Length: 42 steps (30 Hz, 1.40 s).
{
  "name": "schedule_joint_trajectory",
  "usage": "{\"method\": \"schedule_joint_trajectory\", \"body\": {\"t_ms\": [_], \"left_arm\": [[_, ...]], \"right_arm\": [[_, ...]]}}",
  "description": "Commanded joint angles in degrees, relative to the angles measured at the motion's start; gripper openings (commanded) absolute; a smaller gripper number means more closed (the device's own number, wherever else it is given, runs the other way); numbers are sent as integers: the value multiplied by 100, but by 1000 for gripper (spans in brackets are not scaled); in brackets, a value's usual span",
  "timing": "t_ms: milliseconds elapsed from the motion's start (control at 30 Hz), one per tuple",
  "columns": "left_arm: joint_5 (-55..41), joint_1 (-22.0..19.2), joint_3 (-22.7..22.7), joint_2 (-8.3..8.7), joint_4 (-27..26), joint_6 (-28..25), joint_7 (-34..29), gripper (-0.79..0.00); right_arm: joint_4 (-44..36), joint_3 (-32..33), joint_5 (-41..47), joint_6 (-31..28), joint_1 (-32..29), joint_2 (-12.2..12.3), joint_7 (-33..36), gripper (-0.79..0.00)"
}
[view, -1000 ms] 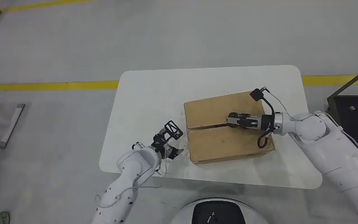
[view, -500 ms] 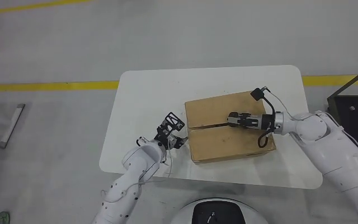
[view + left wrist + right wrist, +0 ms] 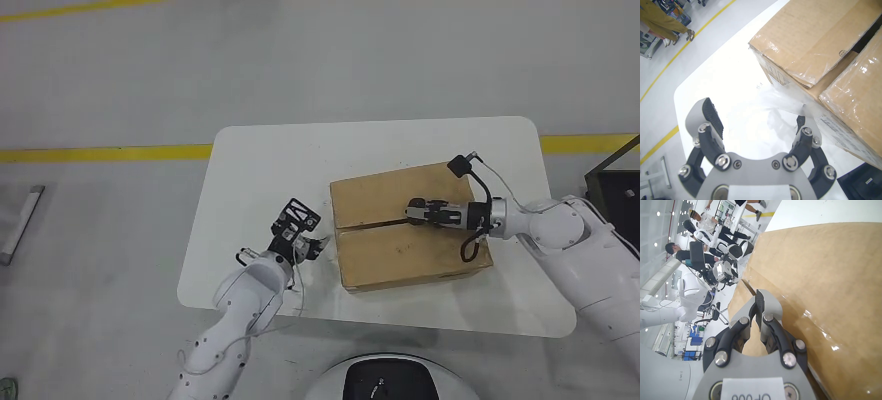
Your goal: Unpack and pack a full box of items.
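Top view: brown cardboard box (image 3: 400, 235) on the rounded white tabletop (image 3: 260, 170); right end effector (image 3: 412, 212) closed, tip at the flap seam. Left wrist view — left end effector (image 3: 755, 113) open, glossy torn tape (image 3: 783, 96) and an unreadable white label (image 3: 838, 130) just ahead. Right wrist view: ribbed pads (image 3: 759, 306) meet.

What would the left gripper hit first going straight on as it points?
Probably the loose clear tape flap hanging off the end of the cardboard box, just ahead of the open left gripper; then the box wall. Depth is unclear.
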Motion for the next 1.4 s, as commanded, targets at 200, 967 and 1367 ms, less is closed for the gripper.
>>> {"method": "schedule_joint_trajectory", "body": {"t_ms": [200,967,1367], "left_arm": [[224,186,-148,-7,-163,259,117,0],[1415,-77,279,-118,70,-210,278,-785],[1384,29,138,-166,40,-74,404,-785]], "right_arm": [[26,-22,18,-19,34,-13,-5,-785],[169,7,99,-77,92,-19,46,-785],[164,-40,102,-49,146,-37,65,-785]]}}
